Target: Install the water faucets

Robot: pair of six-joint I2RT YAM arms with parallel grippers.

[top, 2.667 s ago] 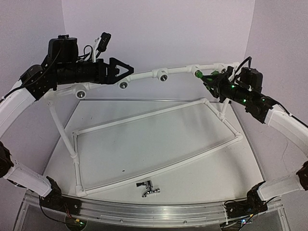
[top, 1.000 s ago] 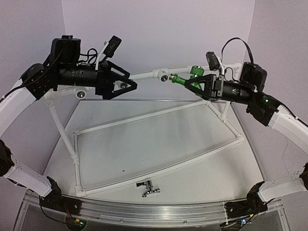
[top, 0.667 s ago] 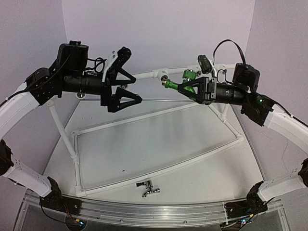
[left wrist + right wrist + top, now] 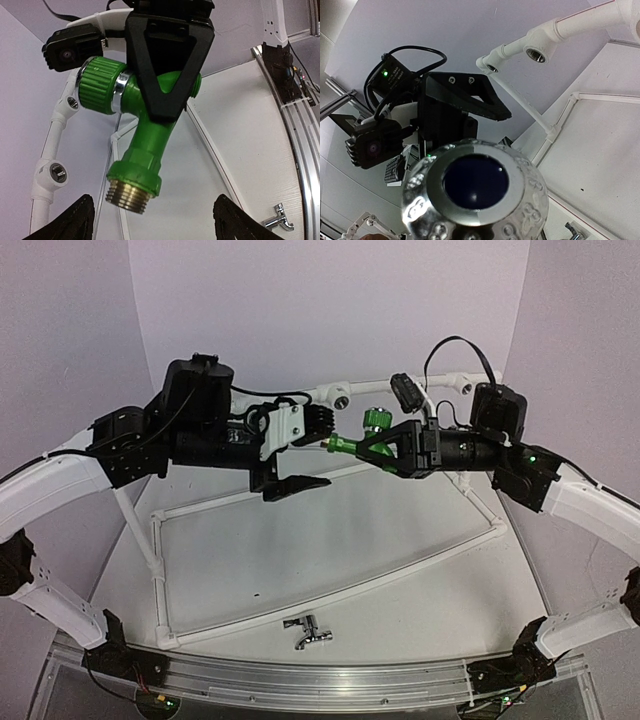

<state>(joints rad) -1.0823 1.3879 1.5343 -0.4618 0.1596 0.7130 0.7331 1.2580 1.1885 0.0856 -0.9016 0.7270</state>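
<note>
Two faucets on this job, and I can see both. The green faucet (image 4: 350, 444) is up in the air over the middle of the table (image 4: 300, 540). It is clamped across its body by the right gripper (image 4: 375, 448), knob on top and brass threaded end pointing toward my left arm. From the left wrist camera I see one black finger (image 4: 167, 65) of that gripper lying across the green body (image 4: 150, 135), with the brass thread at the lower end.

The left gripper (image 4: 320, 453) is right at that threaded end, jaws spread wide. In the overhead view one sits above it and one below. Its fingertips (image 4: 70, 225) stand either side of the thread with clear gaps, so it has hold of nothing.

The chrome faucet (image 4: 308, 632) lies on the table near the front edge. It is just outside the near bar of the white pipe frame (image 4: 166, 638), well apart from both grippers. The pipe sockets (image 4: 340, 398) sit along the raised rail behind the two grippers.
</note>
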